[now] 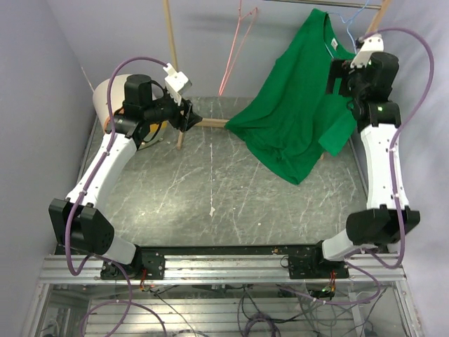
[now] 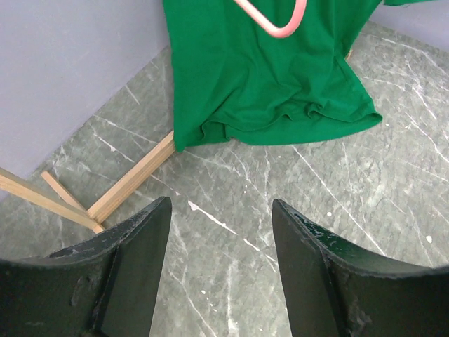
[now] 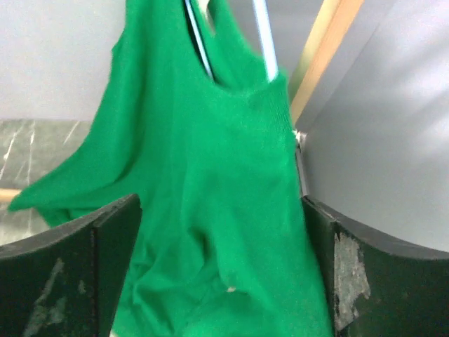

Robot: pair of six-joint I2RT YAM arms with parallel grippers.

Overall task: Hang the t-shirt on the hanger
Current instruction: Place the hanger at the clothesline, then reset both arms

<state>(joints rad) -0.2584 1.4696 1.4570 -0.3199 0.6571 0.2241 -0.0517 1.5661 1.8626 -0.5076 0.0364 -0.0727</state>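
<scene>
The bright green t-shirt [image 1: 298, 105] hangs at the back right from the light blue hanger [image 1: 342, 27], and its lower hem drapes onto the table. In the right wrist view the t-shirt [image 3: 210, 175] fills the middle, and the hanger's blue wires [image 3: 265, 35] run into its neck. My right gripper [image 1: 337, 76] is raised beside the shirt's right shoulder. Its jaws [image 3: 219, 203] are wide open, with cloth just beyond them. My left gripper [image 1: 191, 118] hovers over the table left of the shirt. It is open and empty [image 2: 221, 203] and faces the shirt's hem [image 2: 280, 84].
A pink-red wire hanger [image 1: 237, 42] hangs left of the shirt and shows in the left wrist view [image 2: 273, 21]. A wooden rack's upright [image 1: 170, 42], base bar [image 2: 133, 179] and right pole [image 3: 323, 56] stand at the back. A grey marbled tabletop [image 1: 210, 196] lies between purple walls.
</scene>
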